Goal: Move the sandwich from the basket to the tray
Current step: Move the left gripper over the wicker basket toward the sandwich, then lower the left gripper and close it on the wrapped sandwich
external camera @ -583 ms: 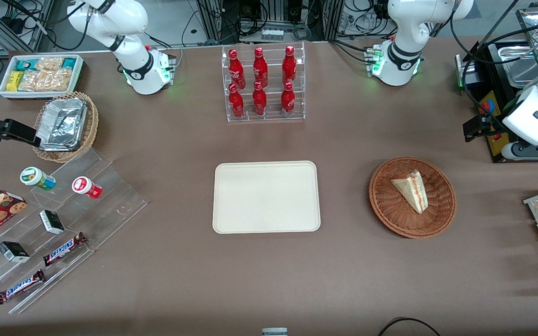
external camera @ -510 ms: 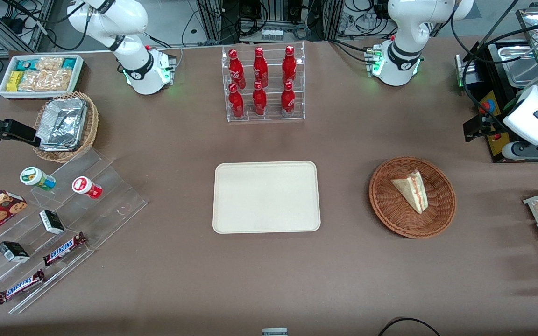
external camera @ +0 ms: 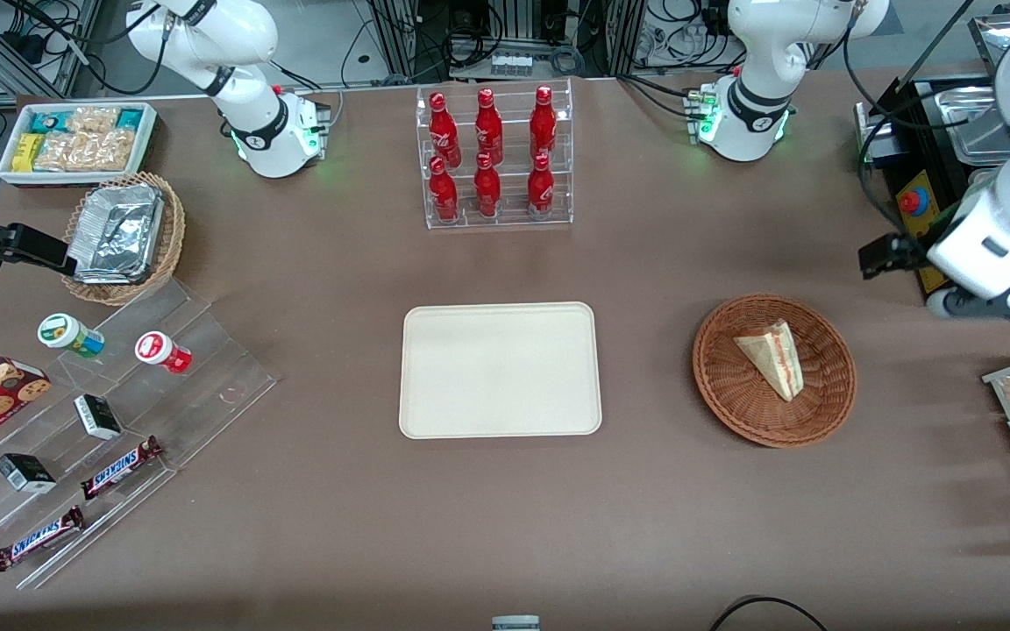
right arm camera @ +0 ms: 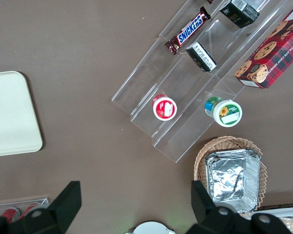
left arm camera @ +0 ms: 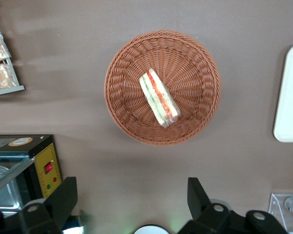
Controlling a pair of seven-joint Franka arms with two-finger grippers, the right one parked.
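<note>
Above brown tabletop (external camera: 645,263), gripper (left arm camera: 132,195) fingers (left arm camera: 63,197) spread; sandwich (left arm camera: 159,97) in basket (left arm camera: 122,97).

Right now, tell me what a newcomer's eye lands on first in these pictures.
First the rack of red bottles, standing farther from the front camera than the bare cream tray at the table's middle. Next the sandwich lying in the reddish-brown basket, beside the tray toward the working arm's end. The open gripper hangs above the table beside the basket, holding nothing.
</note>
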